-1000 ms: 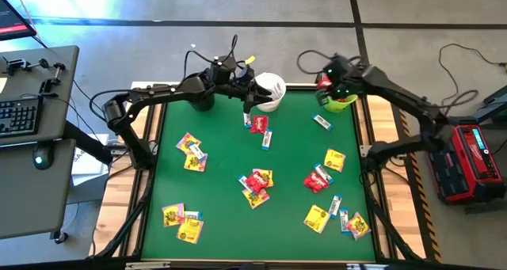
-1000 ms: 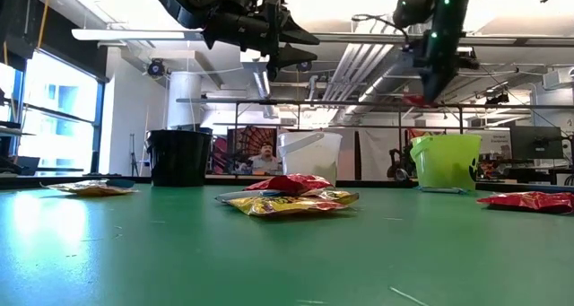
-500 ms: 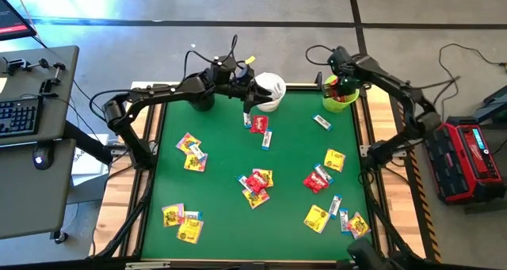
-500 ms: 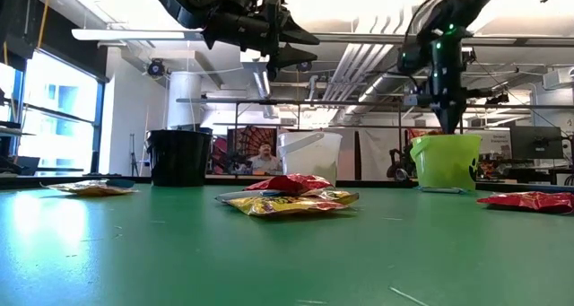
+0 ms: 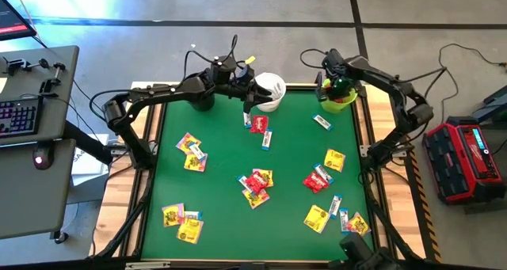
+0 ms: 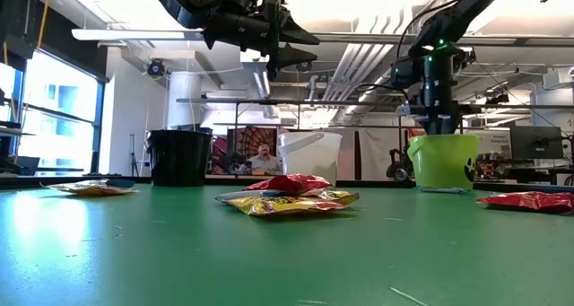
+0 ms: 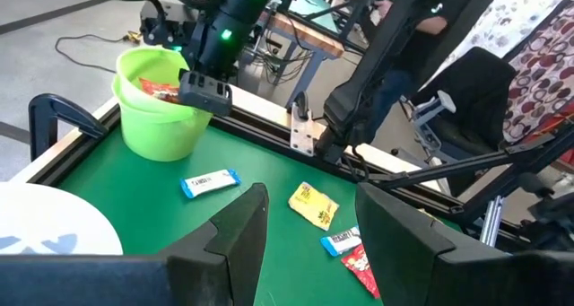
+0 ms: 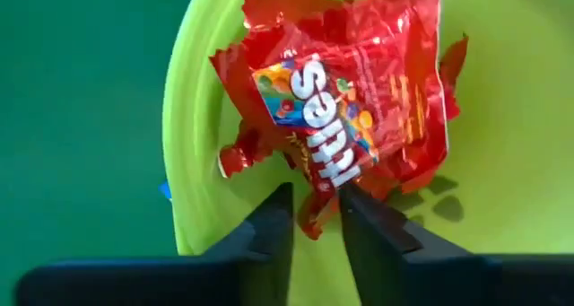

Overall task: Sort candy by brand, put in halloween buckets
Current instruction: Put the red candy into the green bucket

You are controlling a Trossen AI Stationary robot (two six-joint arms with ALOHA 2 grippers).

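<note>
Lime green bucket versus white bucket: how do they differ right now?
The lime green bucket stands at the table's far right corner with red packets inside; the white bucket stands mid far edge, and no view shows candy in it. The right gripper hangs directly over the green bucket; the left gripper, open, hovers beside the white bucket. Both stand upright and look alike in size.
</note>
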